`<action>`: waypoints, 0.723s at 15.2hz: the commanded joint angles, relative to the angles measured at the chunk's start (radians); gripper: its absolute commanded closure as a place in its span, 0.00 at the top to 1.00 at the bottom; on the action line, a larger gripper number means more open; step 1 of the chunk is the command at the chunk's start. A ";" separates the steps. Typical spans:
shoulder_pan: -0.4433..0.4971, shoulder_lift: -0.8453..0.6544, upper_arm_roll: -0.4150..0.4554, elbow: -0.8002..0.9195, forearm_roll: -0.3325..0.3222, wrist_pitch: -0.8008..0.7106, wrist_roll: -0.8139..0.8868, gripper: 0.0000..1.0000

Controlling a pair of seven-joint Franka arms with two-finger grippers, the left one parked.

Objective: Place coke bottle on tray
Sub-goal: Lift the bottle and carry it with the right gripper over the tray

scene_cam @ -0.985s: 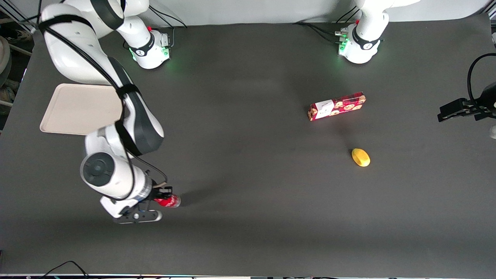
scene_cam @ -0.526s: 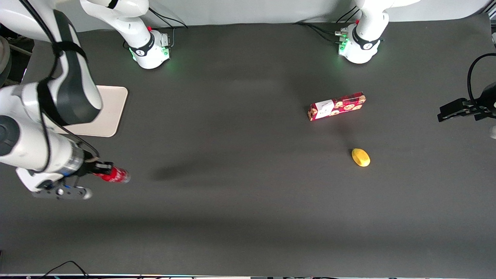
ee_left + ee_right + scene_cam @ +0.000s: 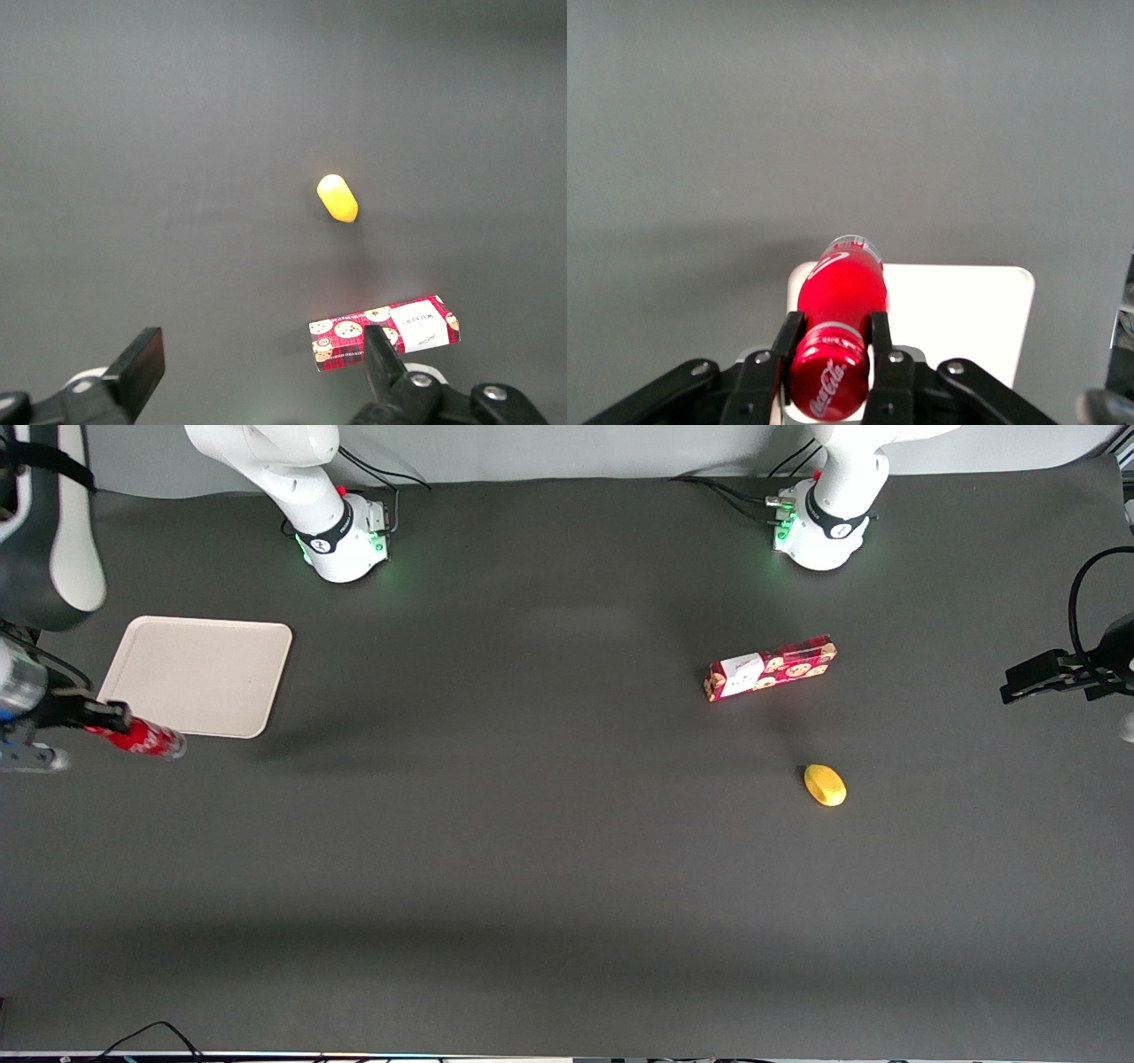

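My right gripper (image 3: 93, 719) is shut on the red coke bottle (image 3: 142, 739) near its cap and holds it in the air, lying level. In the front view the bottle hangs just nearer the camera than the tray's near edge, at the working arm's end of the table. The beige tray (image 3: 199, 675) lies flat and bare. In the right wrist view the fingers (image 3: 769, 354) clamp the coke bottle (image 3: 837, 310) on both sides, its clear base pointing away from the wrist, and the tray (image 3: 957, 319) shows below it.
A red cookie box (image 3: 770, 667) and a yellow lemon-like object (image 3: 825, 785) lie toward the parked arm's end of the table. Both also show in the left wrist view, the box (image 3: 385, 330) and the yellow object (image 3: 337, 197).
My right gripper has carried the coke bottle from the table's near middle toward the working arm's end and farther from the camera, up to the tray's near edge. The tray is uncovered now.
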 commanded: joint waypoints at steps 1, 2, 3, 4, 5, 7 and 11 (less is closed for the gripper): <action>0.004 -0.189 -0.205 -0.229 0.041 0.150 -0.253 0.00; 0.005 -0.225 -0.263 -0.292 0.042 0.205 -0.299 0.00; 0.005 -0.247 -0.306 -0.332 0.043 0.242 -0.337 0.00; 0.005 -0.256 -0.348 -0.354 0.043 0.259 -0.385 0.00; 0.005 -0.269 -0.401 -0.374 0.043 0.270 -0.447 0.00; 0.005 -0.275 -0.515 -0.406 0.043 0.314 -0.598 0.00; 0.028 -0.264 -0.682 -0.484 0.032 0.446 -0.807 0.00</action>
